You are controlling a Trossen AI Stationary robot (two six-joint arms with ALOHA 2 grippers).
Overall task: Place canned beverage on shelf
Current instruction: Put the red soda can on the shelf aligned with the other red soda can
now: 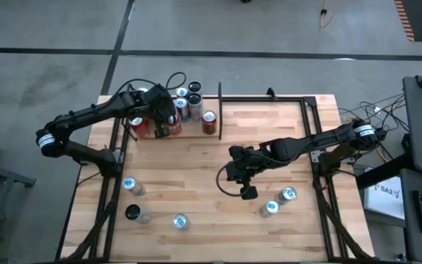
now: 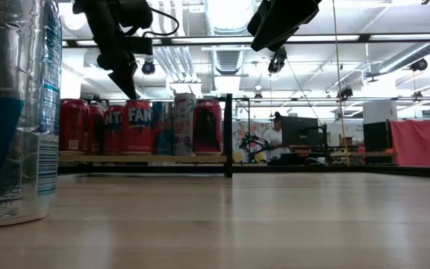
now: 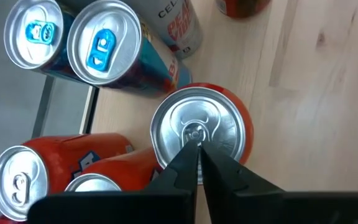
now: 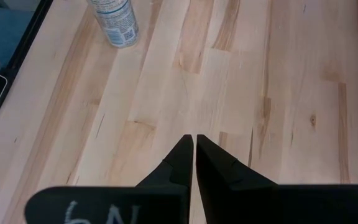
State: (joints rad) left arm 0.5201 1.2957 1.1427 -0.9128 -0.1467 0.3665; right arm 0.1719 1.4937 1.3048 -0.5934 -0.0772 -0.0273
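Note:
Several cans stand upright in the shelf, the narrow black-framed bay with a plank floor at the table's far left. They show as a row in the low view. My left gripper is shut, and its tips hang over the silver top of an orange can at the near side of that group. Over the middle of the table my right gripper is shut on nothing, above bare planks. My left gripper points steeply down, its shut fingertips over the middle of the orange can's top. The low view shows its tips right at the height of the can tops; whether they touch the can, I cannot tell. The can stands upright on the shelf floor.
Loose cans stand on the near part of the table: three at the near left and two at the near right. Black frame rails run along the table's sides and far edge. Open planks lie in the middle.

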